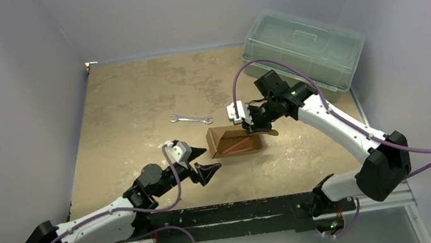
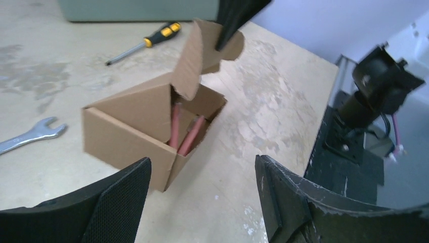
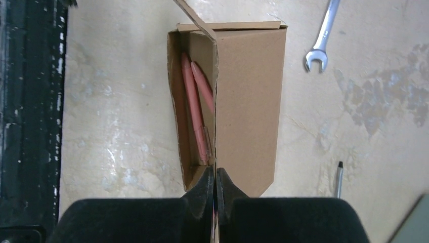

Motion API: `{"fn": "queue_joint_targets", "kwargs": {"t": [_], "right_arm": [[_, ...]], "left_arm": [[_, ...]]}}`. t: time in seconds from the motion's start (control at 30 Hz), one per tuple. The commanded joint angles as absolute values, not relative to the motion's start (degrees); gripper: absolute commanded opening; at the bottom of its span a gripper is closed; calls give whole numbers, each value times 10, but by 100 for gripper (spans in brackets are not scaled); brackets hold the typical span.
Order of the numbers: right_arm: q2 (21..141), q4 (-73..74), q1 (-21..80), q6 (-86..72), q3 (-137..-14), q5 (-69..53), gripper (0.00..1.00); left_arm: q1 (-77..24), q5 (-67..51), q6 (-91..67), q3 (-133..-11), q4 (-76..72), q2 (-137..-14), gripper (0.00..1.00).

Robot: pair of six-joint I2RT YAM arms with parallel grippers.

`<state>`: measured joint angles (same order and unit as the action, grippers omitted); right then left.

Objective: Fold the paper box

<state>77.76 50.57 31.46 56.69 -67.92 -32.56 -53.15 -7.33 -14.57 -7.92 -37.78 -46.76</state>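
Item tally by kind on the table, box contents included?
box: 1
pens, red, inside the box: 2
wrench: 1
screwdriver: 1
bin: 1
Total: 6

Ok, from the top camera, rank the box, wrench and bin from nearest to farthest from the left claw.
1. Box, just ahead and right of the left claw.
2. Wrench, farther back, mid-table.
3. Bin, far right corner.

Wrench (image 2: 35, 134) handle beyond frame edge
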Motion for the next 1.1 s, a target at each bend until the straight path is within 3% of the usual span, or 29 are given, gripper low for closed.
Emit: {"fn": "queue_joint_targets", "kwargs": {"t": [0.0, 0.2, 0.53, 0.87, 1.07], "right_arm": [[774, 494, 321, 555, -707, -275, 0], [794, 504, 340, 566, -722, -259, 0], [808, 506, 357, 567, -729, -258, 1], [811, 512, 360, 573, -732, -271, 1], [813, 514, 362, 574, -735, -272, 1]], "left_arm": [[-532, 24, -200, -120, -285, -391, 75], [-532, 12, -106, -223, -195, -426, 76], [-530, -73, 32, -272, -307, -580, 74], [-526, -80, 37, -266, -380, -646, 53], [-525, -83, 37, -277, -376, -678, 34]]}}
